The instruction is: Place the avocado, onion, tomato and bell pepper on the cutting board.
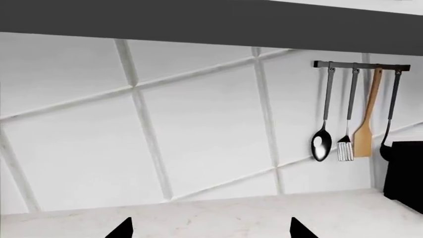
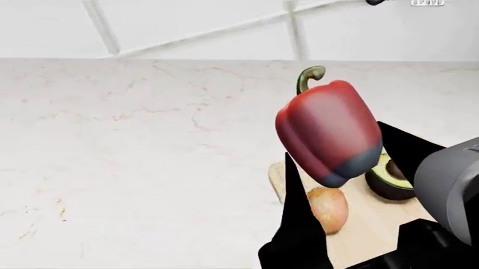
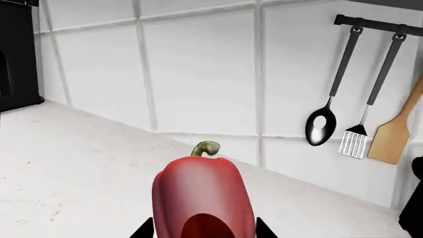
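My right gripper (image 2: 335,143) is shut on the dark red bell pepper (image 2: 329,131), which hangs stem-up over the pale wooden cutting board (image 2: 368,225). In the right wrist view the bell pepper (image 3: 203,198) fills the gap between the black fingertips of the right gripper (image 3: 205,225). The tan onion (image 2: 328,208) lies on the board below the pepper. The halved avocado (image 2: 391,179) sits on the board behind it, partly hidden by the arm. The tomato is out of view. My left gripper (image 1: 211,224) is open over bare counter, holding nothing.
A rail with a spoon (image 1: 322,144), slotted turner (image 1: 345,148), wooden spatula (image 1: 365,134) and ladle hangs on the tiled wall. A black appliance (image 1: 404,173) stands beside it. Another black appliance (image 3: 17,54) stands at the counter's far end. The marble counter (image 2: 134,157) stretches left of the board.
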